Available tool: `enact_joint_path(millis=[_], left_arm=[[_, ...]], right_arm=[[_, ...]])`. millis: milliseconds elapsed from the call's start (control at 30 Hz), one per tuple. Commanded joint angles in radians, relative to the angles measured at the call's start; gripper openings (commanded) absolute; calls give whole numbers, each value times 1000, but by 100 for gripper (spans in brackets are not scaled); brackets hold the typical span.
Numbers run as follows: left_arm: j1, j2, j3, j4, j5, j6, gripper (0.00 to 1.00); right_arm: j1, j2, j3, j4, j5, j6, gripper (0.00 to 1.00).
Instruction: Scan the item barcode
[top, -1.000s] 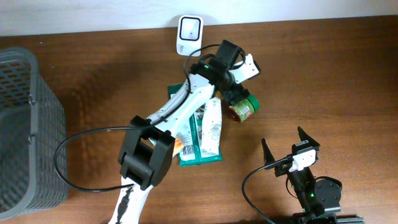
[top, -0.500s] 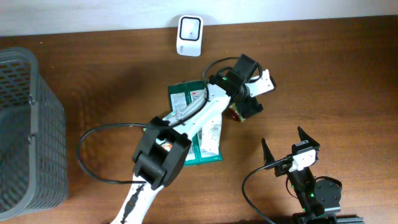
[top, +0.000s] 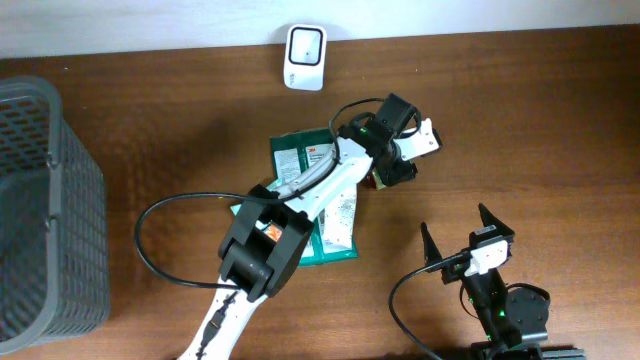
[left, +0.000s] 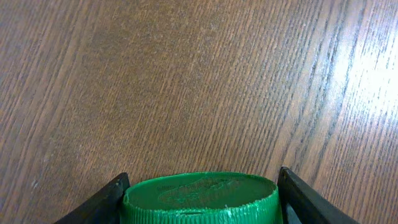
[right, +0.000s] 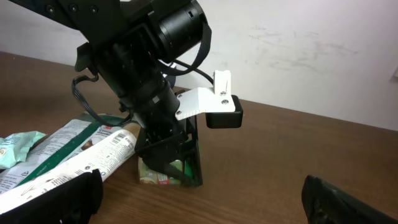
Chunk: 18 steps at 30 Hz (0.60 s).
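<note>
The item is a small jar with a green ribbed lid (left: 199, 198) and a red-and-green label (right: 163, 173), lying on the wooden table. In the overhead view the jar (top: 377, 182) is mostly hidden under my left gripper (top: 392, 170). In the left wrist view both black fingers (left: 102, 202) are at the sides of the lid, and that gripper (left: 200, 202) is closing on the jar. My right gripper (top: 455, 225) rests near the front edge, open and with nothing in it (right: 202, 208). The white barcode scanner (top: 304, 44) stands at the back edge.
Green packets (top: 298, 155) and a white tube (top: 341, 212) lie left of the jar under the left arm. The tube (right: 81, 163) also shows in the right wrist view. A grey mesh basket (top: 40, 200) stands at the far left. A black cable (top: 160, 250) loops in front.
The left gripper moved right and down over the jar, and its jaws narrowed around the green lid. The right arm stayed still.
</note>
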Motion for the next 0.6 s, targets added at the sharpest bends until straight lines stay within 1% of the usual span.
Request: enact_joint_path(millis=[0, 167, 267, 300, 333, 400, 567], left_arm=[[-4, 7, 22, 0, 10, -13, 52], [-4, 7, 131, 0, 10, -152, 53], [6, 7, 205, 2, 19, -260, 54], [14, 7, 216, 7, 48, -282, 54], [32, 7, 218, 26, 132, -299, 53], [66, 7, 218, 33, 201, -342, 50], [116, 8, 218, -32, 201, -344, 52]], right_arm=[[6, -8, -5, -3, 2, 3, 98], [6, -8, -5, -3, 2, 3, 98], [6, -8, -5, -3, 2, 3, 99], [6, -8, -5, -3, 2, 3, 98], [6, -8, -5, -3, 2, 3, 98], [6, -8, -5, -3, 2, 3, 98], [6, -8, -5, -3, 2, 3, 98]])
